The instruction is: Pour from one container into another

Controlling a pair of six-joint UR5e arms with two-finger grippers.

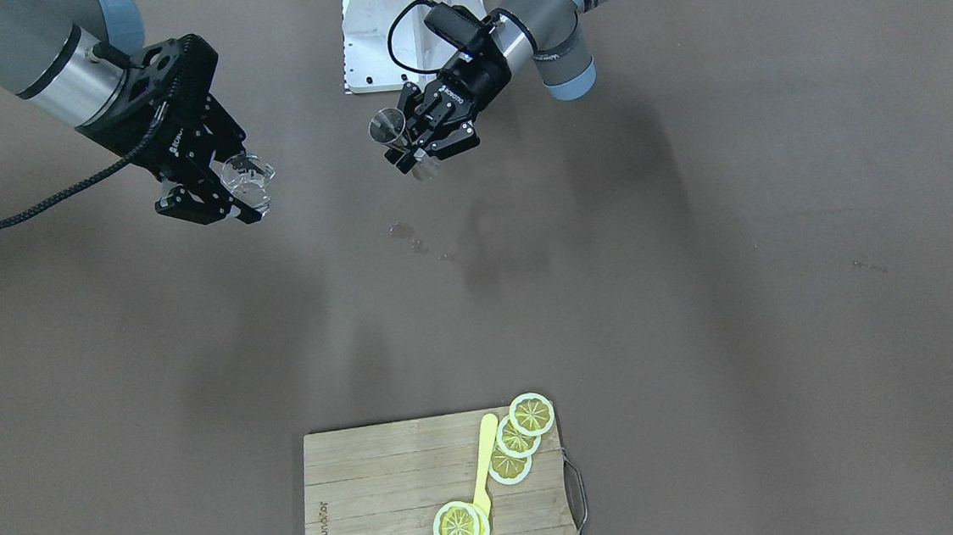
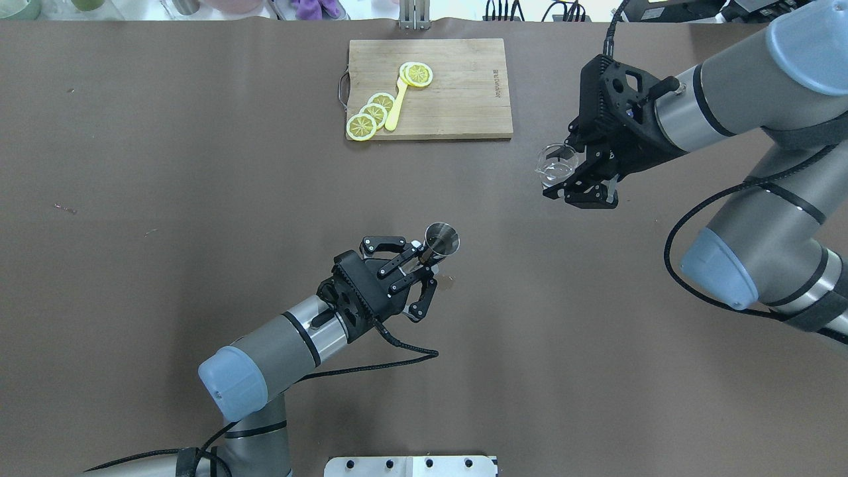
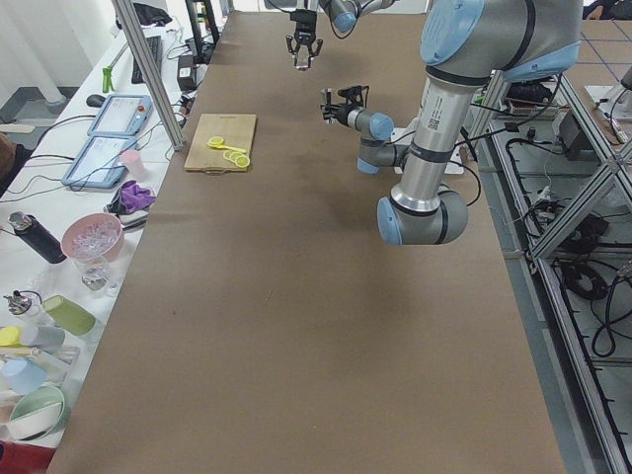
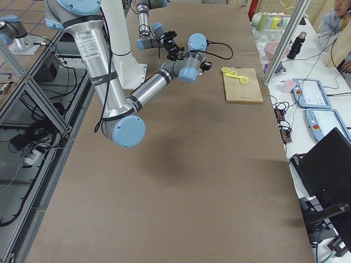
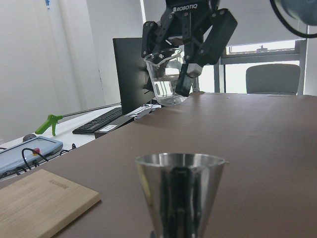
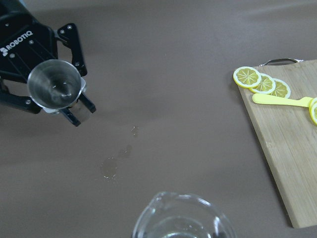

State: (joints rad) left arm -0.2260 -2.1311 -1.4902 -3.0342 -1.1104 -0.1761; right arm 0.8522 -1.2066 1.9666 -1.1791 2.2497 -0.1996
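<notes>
The right pincer (image 2: 568,173) is closed around the pitcher (image 2: 555,165) and holds it upright in the air over the bench (image 2: 199,165). The left pincer (image 2: 424,260) grips the jigger (image 2: 442,238) at its narrow waist. The jigger is also off the bench, with one open cone turned up. The two pincers are well apart. From the left wrist view, the pitcher seems to hang higher than the rim of the jigger.

I think the step in hand is bringing the two together before the pour. Next, the right pincer must carry the pitcher until its lip is just over the mouth of the jigger, and then roll the wrist slowly. The mouth is small, so the lip must be well centred. The left pincer should hold the jigger steady and straight. Some wet drops (image 6: 109,167) lie on the bench below and a little in front of the left pincer, so spilling is a real danger here.

The pitcher is clear glass with a small lip on the rim, and a little clear liquid sits in its lower part. The jigger is grey, shiny metal. Seen from above, its upper cone looks mostly empty, but I cannot tell for sure whether any liquid is inside.
</notes>
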